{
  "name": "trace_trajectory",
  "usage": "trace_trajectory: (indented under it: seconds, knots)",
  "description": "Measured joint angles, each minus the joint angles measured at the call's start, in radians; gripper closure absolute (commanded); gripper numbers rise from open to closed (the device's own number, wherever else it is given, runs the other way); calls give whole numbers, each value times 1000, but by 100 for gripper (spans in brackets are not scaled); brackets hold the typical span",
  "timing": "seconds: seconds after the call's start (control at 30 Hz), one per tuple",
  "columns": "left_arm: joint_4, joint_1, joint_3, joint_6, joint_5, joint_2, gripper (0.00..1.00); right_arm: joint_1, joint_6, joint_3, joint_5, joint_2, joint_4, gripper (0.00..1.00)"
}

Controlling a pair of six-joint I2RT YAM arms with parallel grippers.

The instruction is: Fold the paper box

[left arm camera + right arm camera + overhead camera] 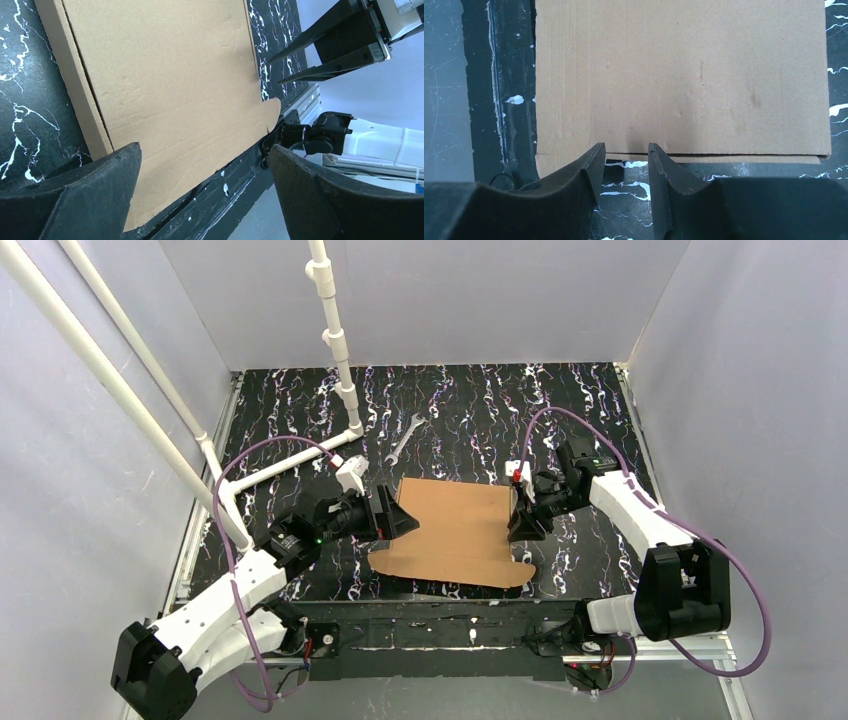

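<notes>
The paper box [455,530] lies flat on the black marbled table as a brown cardboard sheet, with rounded flaps at its near edge. My left gripper [400,518] sits at the sheet's left edge with its jaws wide open. In the left wrist view the cardboard [175,85] fills the space ahead of this gripper [204,150], and nothing is between the fingers. My right gripper [522,520] is at the sheet's right edge, partly open. Its fingertips reach the cardboard's layered edge [684,75], and only table and that edge show in the gap of the gripper [625,147].
A metal wrench [403,437] lies on the table beyond the cardboard. A white pipe frame [335,340] stands at the back left, with a bar running along the table. Grey walls close in three sides. The table's near rail [225,200] runs just below the sheet.
</notes>
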Motion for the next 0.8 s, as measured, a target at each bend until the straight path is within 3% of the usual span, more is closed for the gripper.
trace_trajectory:
  seconds: [0.53,0.8]
  knots:
    - [-58,2,-16,-27,-13,-106,2,-11,-15,-1,-14,-36,-14,53]
    - [-102,4,-25,-21,-42,-60,2,-22,-19,-17,-29,-42,-15,52]
